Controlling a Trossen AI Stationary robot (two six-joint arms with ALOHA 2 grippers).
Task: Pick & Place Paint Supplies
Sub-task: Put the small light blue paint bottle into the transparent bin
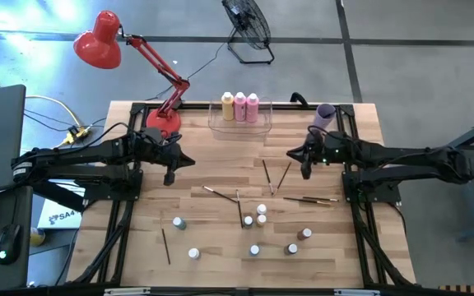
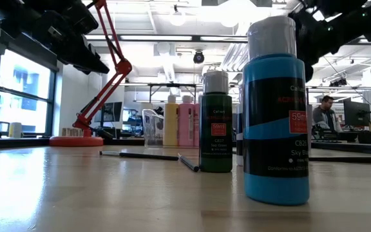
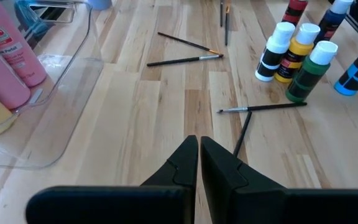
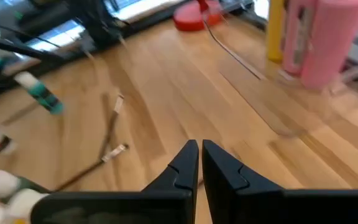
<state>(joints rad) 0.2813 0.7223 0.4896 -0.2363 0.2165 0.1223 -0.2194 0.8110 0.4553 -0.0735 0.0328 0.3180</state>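
overhead and wrist views, as i see them from my station. the left gripper [image 1: 169, 174] hangs above bare wood at the table's left-centre, jaws together on nothing — its wrist view shows the two dark fingers [image 3: 185, 163] meeting at the tips. the right gripper [image 1: 306, 168] hangs right of centre, near the lilac cup [image 1: 325, 114], jaws likewise together and empty. the three taller paint bottles, one yellow-orange and two pink [image 1: 239, 107], stand upright inside the clear plastic rectangular bin [image 1: 217, 125] at the table's far edge, beside the red desk lamp [image 1: 97, 39]. the thin dark-and-wood paintbrushes [image 1: 267, 176] lie scattered flat on the light wooden table [image 1: 122, 247] between bin and near edge. the tiny white-capped bottles [image 1: 261, 210] stand loosely grouped nearer the front edge — in the low view a sky-blue one [image 2: 276, 109] and a dark green one [image 2: 216, 125] are closest to the lens.
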